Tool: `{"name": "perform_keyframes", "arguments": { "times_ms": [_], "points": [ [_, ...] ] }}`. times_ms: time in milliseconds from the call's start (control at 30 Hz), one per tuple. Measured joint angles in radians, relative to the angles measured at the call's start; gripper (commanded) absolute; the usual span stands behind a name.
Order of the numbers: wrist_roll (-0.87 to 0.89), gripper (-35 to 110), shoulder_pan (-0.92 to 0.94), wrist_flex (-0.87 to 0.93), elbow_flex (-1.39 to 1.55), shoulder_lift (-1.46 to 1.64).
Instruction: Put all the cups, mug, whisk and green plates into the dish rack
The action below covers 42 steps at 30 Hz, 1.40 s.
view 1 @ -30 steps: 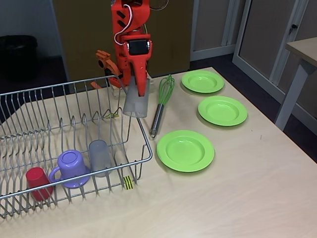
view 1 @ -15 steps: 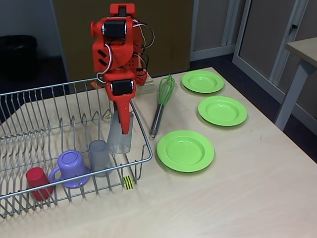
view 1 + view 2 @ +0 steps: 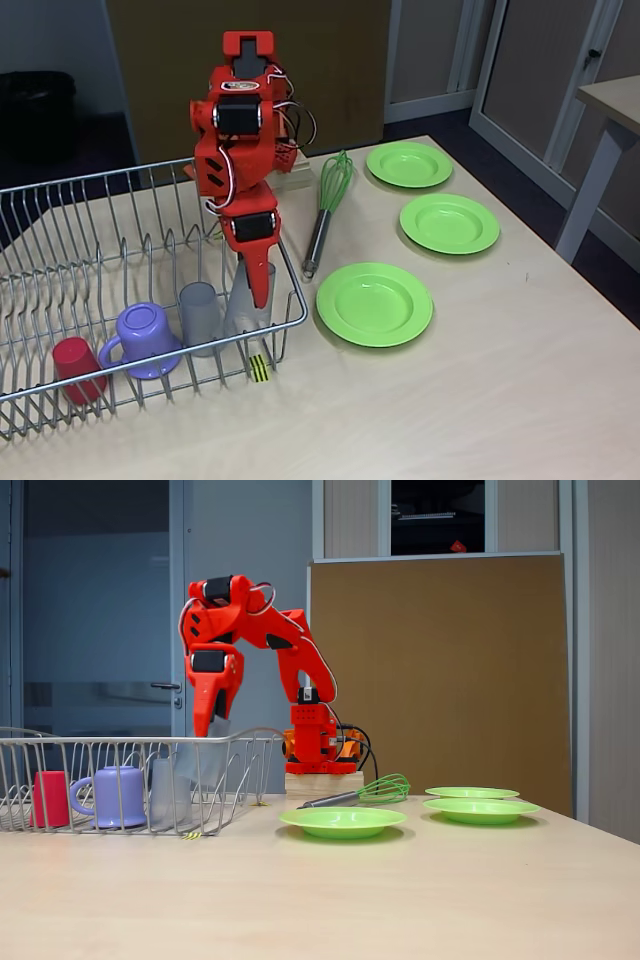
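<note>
One translucent grey-blue tumbler sits clamped in the orange gripper, lowered into the silver wire dish rack by its near right corner, beside the other grey tumbler. Next, I judge, comes letting go. Arm folds steeply downward over the bench.

Two fixed views. One set high at the front of the bench, tilted down and facing the orange arm at the far edge; close enough to take in most of the top. The other set low at bench level, side-on, looking level across the surface toward a brown board. Shared by both: dish rack, arm, whisk, three green plates.
</note>
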Motion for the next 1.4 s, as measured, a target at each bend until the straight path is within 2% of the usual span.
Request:
{"name": "perform_keyframes", "arguments": {
  "times_ms": [600,733,933,1400],
  "points": [
    [-0.003,22,-0.006,-0.003,-0.091,-0.19],
    [-0.005,27,0.003,0.0,-0.129,-0.222],
    [-0.005,42,0.017,-0.002,-0.173,-0.255],
    [-0.005,44,0.023,0.067,-0.273,-0.262]
  ]
}}
